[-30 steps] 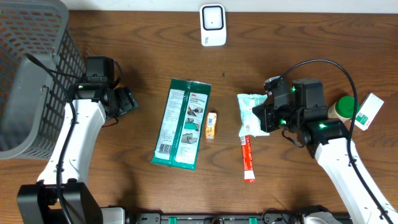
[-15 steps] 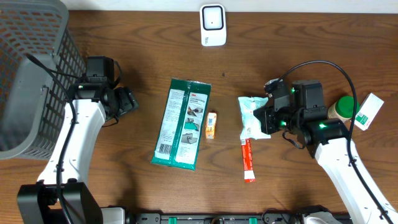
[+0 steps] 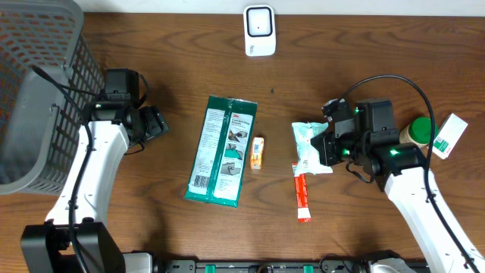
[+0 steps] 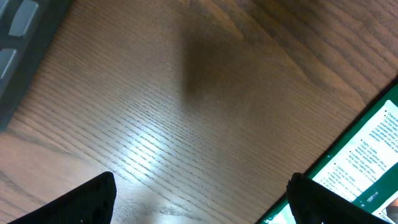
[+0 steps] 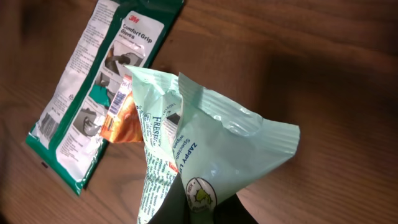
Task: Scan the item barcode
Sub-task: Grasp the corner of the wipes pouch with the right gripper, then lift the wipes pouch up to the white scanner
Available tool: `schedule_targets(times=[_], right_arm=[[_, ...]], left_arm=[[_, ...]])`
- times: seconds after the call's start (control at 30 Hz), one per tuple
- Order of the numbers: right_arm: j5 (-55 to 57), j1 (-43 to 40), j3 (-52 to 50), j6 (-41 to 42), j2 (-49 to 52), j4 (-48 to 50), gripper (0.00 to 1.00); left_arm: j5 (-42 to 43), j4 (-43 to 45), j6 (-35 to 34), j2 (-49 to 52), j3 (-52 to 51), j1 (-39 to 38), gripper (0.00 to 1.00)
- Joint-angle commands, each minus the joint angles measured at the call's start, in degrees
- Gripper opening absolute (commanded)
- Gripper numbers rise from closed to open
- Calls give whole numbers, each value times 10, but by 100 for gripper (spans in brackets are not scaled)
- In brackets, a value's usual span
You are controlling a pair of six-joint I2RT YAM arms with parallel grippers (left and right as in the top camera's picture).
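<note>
Right gripper (image 3: 328,145) clamped the pale green pouch (image 3: 309,144) at the table's (image 3: 364,45) right-centre, with bare wood toward the scanner (image 3: 258,30). Left gripper (image 3: 157,123) gaped empty beside the basket (image 3: 38,83) — only the right wrist view showed the pouch's print.

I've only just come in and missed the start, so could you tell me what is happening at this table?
The right gripper is shut on one edge of a pale green packet, holding it near the red tube. The left gripper hangs open over bare table beside the grey basket, holding nothing. The white scanner sits at the far edge, well away from the packet, so no barcode has been presented yet. The green glove pack and small orange box lie untouched.
</note>
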Motion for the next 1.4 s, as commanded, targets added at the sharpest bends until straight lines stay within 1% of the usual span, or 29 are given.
schedule_targets(times=[0.0,0.1,0.4,0.6,0.83,0.93,1.03,1.17,1.2,1.27,1.37], right_arm=[[-3,-3,40,-11,-7,-23,1],[-3,-3,71,-10,-7,-54,1],[-8,-3,205,15,-7,-177,1],[-7,-3,215,15,-5,-186,1],[-6,-3,219,5,7,-165,1],[14,-2,253,-5,33,-172,1],[34,-2,317,-5,69,-194,1],[97,7,483,-13,151,-315,1],[125,13,543,-15,180,-362,1],[174,24,625,-16,219,-422,1],[217,44,691,-30,252,-456,1]], left_arm=[[-9,0,2,-2,3,2,89],[-9,0,2,-2,3,2,89],[-9,0,2,-2,3,2,89],[-9,0,2,-2,3,2,89],[-9,0,2,-2,3,2,89],[-9,0,2,-2,3,2,89],[-9,0,2,-2,3,2,89],[-9,0,2,-2,3,2,89],[-9,0,3,-2,3,2,89],[-9,0,3,-2,3,2,89],[-9,0,2,-2,3,2,89]])
